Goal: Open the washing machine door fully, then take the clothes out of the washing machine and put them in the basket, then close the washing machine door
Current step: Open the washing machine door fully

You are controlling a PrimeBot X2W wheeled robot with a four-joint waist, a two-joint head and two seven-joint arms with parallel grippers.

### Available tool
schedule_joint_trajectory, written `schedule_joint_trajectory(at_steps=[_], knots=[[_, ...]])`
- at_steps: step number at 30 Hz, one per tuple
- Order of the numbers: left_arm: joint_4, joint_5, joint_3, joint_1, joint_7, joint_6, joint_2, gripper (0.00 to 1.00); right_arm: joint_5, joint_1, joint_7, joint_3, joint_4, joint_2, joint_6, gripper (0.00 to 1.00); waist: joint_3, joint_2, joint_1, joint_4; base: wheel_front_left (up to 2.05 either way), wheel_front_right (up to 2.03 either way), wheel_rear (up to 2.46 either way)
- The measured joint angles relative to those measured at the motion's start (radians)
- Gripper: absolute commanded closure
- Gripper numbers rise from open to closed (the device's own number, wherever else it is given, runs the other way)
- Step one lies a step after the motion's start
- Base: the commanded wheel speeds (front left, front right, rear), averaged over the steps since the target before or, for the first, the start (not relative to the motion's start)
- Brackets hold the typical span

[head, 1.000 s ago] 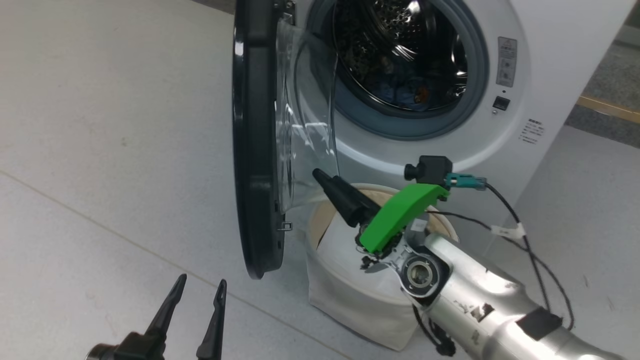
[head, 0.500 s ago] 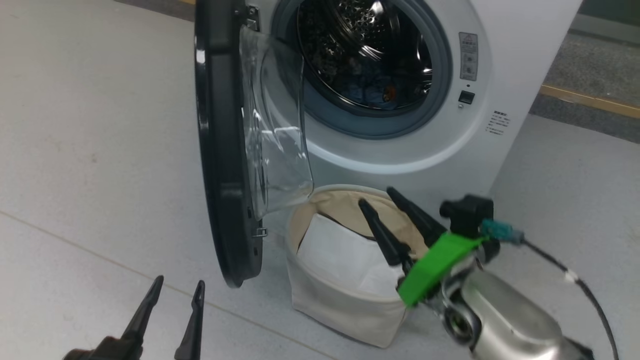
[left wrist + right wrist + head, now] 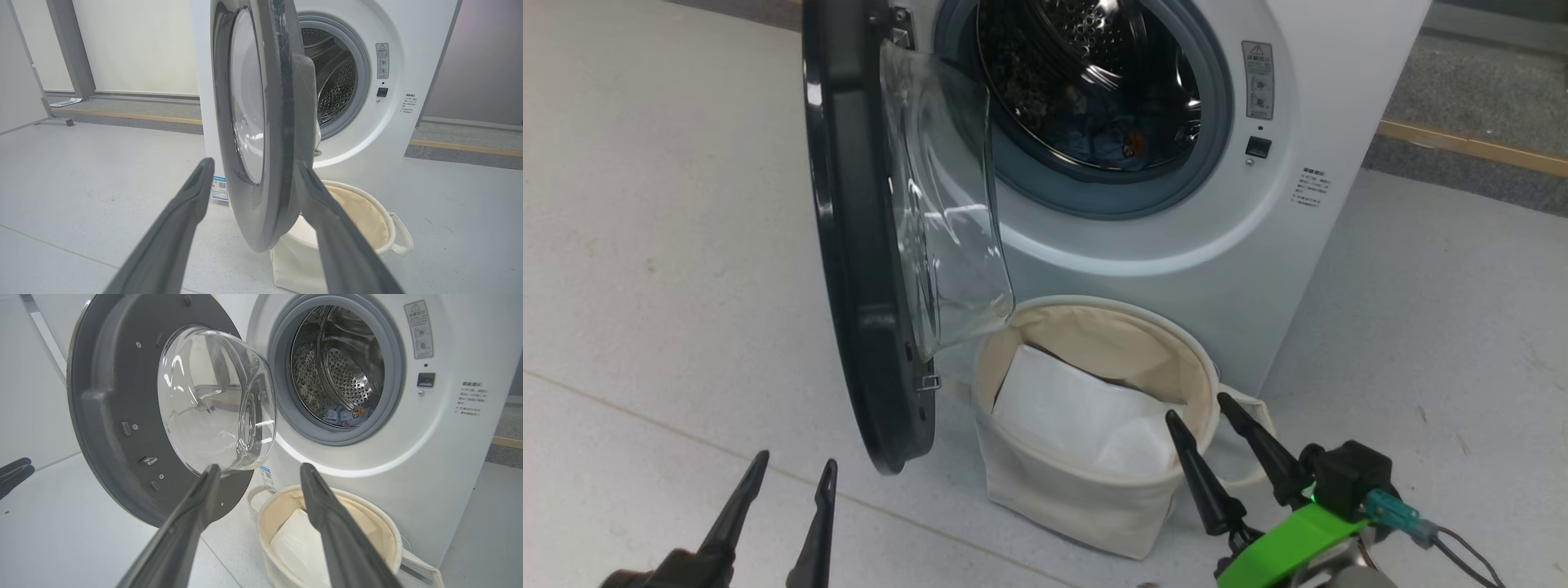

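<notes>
Left end effector (image 3: 797, 457) and right end effector (image 3: 1196, 406): wide, empty. Light blue printed garment (image 3: 345, 414) lies inside white front-loading washing machine (image 3: 1258, 269).

- The door (image 3: 849, 245) is standing swung out on the left, walling off that side of the drum (image 3: 1094, 82).
- Its glass bowl (image 3: 939, 229) is bulging toward the opening, narrowing the gap there.
- The drum mouth is gaping open to the front and right.
- The basket (image 3: 1054, 490) is sitting low, just in front of the machine (image 3: 1241, 269), blocking a floor-level approach.
- A white sheet (image 3: 1078, 416) is taking up the basket's bottom, with room showing above it.
- Open floor (image 3: 645, 245) is stretching left of the door.
</notes>
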Motion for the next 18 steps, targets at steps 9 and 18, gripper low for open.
schedule_joint_trajectory(at_steps=[9, 18], knots=[[-0.016, 0.0, -0.001, 0.0, 0.005, 0.0, 0.024, 0.0, -0.044, 0.053, 0.061, -0.069, -0.119, 0.028, 0.0, 0.0, 0.026, 0.0, 0.0, -0.009, 0.0, 0.0, 0.0], [-0.176, 0.001, -0.002, -0.002, 0.058, 0.03, 0.024, 1.0, -0.052, 0.076, 0.092, -0.096, -0.16, 0.038, 0.0, 0.0, 0.037, 0.0, 0.0, -0.011, 0.0, 0.0, 0.0]])
